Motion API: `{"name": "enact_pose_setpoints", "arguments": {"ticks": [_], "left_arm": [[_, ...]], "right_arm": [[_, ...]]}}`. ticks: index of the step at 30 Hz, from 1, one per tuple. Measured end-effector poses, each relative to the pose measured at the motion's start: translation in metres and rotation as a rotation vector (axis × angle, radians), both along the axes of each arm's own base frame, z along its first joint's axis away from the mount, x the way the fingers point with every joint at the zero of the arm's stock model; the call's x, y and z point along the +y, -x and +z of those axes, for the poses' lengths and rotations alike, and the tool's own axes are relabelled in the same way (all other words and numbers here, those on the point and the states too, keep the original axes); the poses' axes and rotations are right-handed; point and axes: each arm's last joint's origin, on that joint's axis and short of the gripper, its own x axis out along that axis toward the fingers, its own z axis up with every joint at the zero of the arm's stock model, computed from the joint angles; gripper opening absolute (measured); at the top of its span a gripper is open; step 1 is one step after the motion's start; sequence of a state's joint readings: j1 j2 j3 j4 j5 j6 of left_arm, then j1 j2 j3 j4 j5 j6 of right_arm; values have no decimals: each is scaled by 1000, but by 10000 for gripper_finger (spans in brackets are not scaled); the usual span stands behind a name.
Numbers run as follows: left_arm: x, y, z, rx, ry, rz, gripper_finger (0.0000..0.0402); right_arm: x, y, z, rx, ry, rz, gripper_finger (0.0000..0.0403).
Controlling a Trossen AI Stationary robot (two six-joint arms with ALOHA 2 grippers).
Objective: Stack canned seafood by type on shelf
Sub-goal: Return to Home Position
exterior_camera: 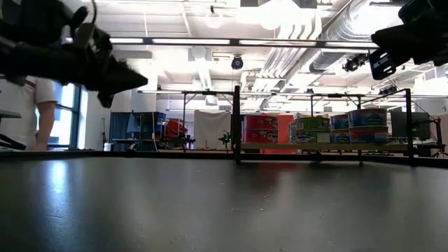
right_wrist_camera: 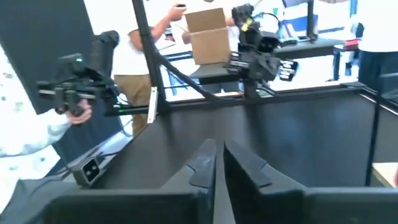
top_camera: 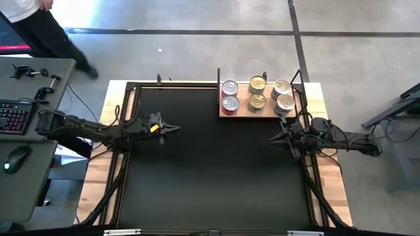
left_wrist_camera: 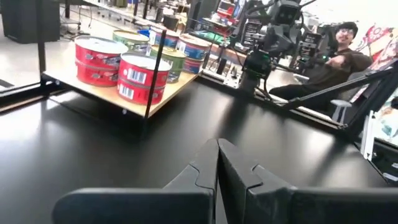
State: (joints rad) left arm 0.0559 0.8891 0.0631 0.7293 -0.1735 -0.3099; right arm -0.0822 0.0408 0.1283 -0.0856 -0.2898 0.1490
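**Location of parts.** The canned seafood [top_camera: 257,84] is standing on the shelf [top_camera: 243,97], at the far right part of the table [top_camera: 328,190]. It is sorted into three groups: red-sided tins [left_wrist_camera: 144,78], green-labelled tins [exterior_camera: 311,130] and blue-labelled tins [exterior_camera: 364,126]. The low view is showing each group two tins high. No tin is lying on the black mat [top_camera: 210,177].

**Fingers.** The left fingers [left_wrist_camera: 200,176] are pressing together along their length and gripping nothing. They are hovering over the left part of the mat, well apart from the shelf. The right fingers [right_wrist_camera: 200,165] are likewise drawn together with nothing between them. They are hanging over the right edge of the mat, near the shelf's front right corner.

**Handling properties (judged).**
- The tins are looking rigid and squat, and are probably dense for their size. Crushing is unlikely under a firm grip.
- The lids and labelled walls are appearing smooth, so a light grip is risking slip.
- A stacked tin is resting only on the lid below it, so a sideways push is likely to slide it off.

**Where to take hold (judged).**
- Spread the fingers wider than the tin and descend from above.
- Close across the diameter on the side wall, below the lid's rim.
- Take only the upper tin of a stack.
- Keep clear of the thin black posts at the shelf edges, which are narrowing any sideways approach.
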Motion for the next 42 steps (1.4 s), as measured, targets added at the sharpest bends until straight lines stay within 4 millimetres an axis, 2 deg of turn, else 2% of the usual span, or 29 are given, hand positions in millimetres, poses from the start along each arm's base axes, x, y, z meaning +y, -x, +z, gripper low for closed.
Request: {"name": "enact_pose_setpoints", "arguments": {"ticks": [5, 10, 16, 20, 36, 42], "left_arm": [[-1, 12, -9, 7, -4, -17, 0], [-4, 14, -3, -29, -82, -122, 0], [-7, 22, 8, -93, -152, -222, 0], [-7, 30, 9, -79, -150, -220, 0], [-10, 62, 12, -125, -201, -225, 0], [-10, 62, 9, -96, -190, -227, 0]], "right_arm": [[1, 3, 2, -51, 38, 39, 2], [2, 3, 0, -50, 48, 62, 2], [2, -1, -13, -39, 54, 66, 0], [2, -2, -19, -26, 56, 73, 0], [3, -2, -20, -30, 119, 116, 0], [1, -2, -20, -27, 122, 104, 0]]}}
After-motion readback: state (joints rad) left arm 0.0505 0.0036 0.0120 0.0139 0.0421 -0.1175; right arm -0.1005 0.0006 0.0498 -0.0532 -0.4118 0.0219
